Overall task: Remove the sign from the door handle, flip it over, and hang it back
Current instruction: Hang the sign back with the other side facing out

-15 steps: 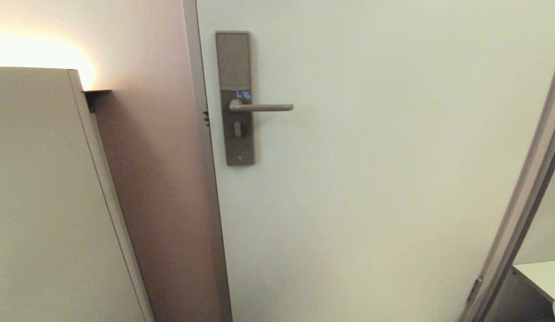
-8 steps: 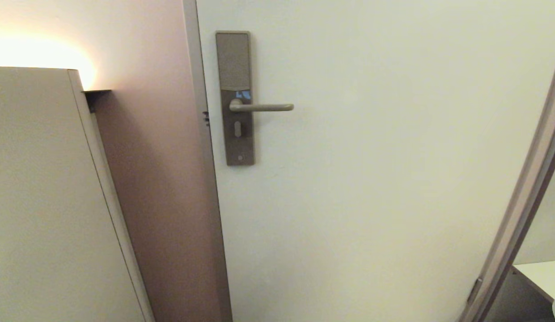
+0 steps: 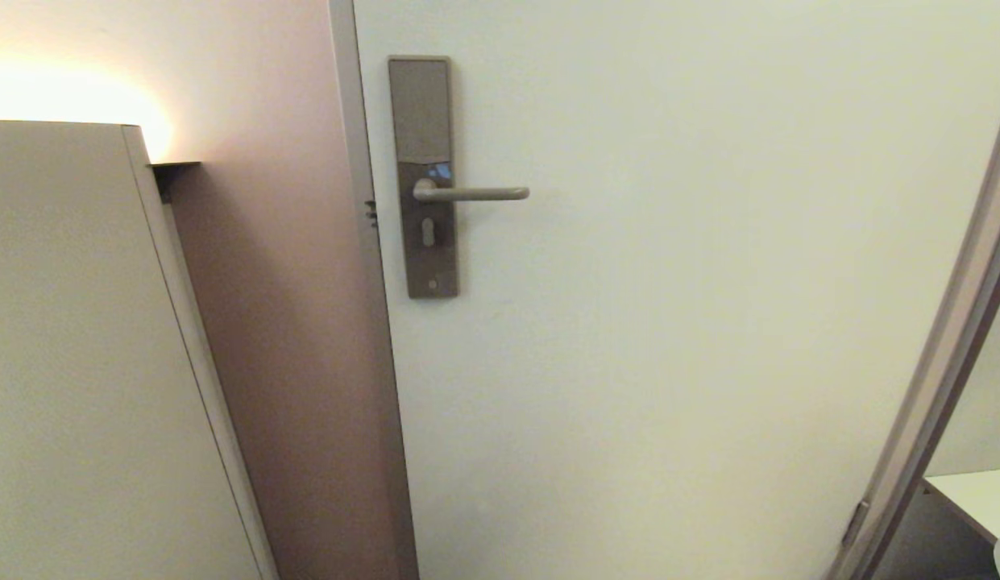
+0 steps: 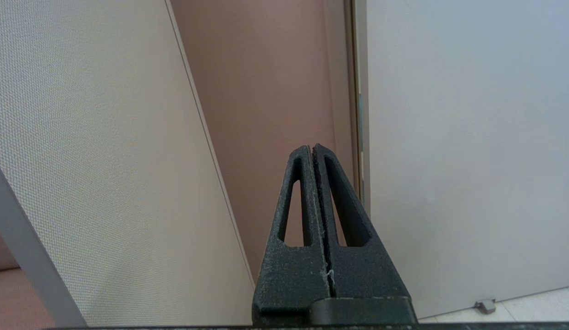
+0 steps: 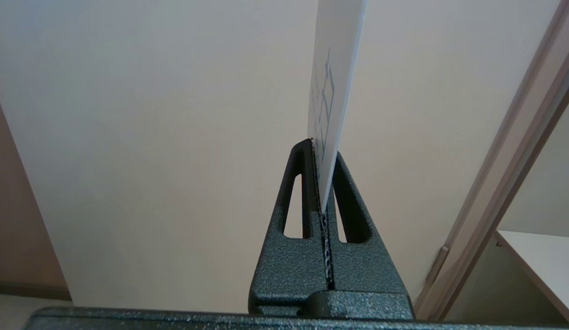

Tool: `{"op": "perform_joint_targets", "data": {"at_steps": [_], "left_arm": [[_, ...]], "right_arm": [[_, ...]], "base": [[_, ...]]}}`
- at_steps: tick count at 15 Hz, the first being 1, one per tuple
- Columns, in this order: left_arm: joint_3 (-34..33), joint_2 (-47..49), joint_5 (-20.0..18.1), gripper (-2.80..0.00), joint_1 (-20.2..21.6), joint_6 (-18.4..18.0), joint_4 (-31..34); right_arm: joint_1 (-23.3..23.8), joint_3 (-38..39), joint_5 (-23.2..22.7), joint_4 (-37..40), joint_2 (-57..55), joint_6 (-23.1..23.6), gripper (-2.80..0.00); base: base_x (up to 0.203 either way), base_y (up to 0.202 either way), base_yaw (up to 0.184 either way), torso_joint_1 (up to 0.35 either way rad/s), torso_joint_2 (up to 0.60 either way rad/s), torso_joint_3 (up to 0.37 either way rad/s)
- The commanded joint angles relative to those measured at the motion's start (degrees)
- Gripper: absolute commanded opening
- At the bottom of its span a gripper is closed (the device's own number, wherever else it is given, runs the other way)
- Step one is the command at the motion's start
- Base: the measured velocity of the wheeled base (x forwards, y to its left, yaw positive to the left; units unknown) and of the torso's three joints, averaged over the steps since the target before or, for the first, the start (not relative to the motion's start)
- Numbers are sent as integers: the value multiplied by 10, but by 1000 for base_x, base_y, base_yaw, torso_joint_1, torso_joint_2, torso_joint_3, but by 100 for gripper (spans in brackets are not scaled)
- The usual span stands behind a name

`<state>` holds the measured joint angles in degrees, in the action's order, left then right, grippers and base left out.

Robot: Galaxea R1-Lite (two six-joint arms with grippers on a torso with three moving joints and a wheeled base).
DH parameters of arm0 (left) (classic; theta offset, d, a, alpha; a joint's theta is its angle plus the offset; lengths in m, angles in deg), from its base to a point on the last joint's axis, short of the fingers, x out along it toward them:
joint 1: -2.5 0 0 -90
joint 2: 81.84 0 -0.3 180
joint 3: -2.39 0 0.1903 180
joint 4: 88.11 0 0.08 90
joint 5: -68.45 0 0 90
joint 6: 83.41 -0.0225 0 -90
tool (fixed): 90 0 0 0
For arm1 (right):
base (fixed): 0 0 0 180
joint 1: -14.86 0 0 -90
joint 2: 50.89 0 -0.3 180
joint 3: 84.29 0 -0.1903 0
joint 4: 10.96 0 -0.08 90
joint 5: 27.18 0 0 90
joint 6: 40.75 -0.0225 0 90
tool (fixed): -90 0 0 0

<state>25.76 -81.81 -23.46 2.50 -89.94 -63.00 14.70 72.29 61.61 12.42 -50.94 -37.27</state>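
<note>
Where its two black, grainy-textured triangular fingers meet, the right gripper is clenched on the lower edge of the sign, a thin flat white board seen nearly edge-on, its visible face carrying grey-blue lettering. It stands upright from the fingertips in front of the smooth cream door. The left gripper is pressed closed with nothing between its slotted fingers, pointing toward the seam between the door and a dull pink-brown wall, beside a woven-textured beige panel. On the door, the door handle, a slim horizontal brushed-metal lever, juts from a tall rectangular bronze-grey lock plate and hangs bare.
</note>
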Motion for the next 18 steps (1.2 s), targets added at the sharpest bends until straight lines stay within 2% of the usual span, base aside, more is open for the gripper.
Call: {"op": "perform_joint_targets", "data": {"at_steps": [1,11,18], "left_arm": [[0,0,0,-280,0,-1,0],[0,0,0,-280,0,-1,0],[0,0,0,-280,0,-1,0]], "right_arm": [[0,0,0,1,0,0,-280],[0,-19,-21,2,-22,21,-280],[-28,-100,-36,-51,-194,17,-280]], "base": [[0,0,0,0,0,0],[0,0,0,0,0,0],[0,0,0,0,0,0]]}}
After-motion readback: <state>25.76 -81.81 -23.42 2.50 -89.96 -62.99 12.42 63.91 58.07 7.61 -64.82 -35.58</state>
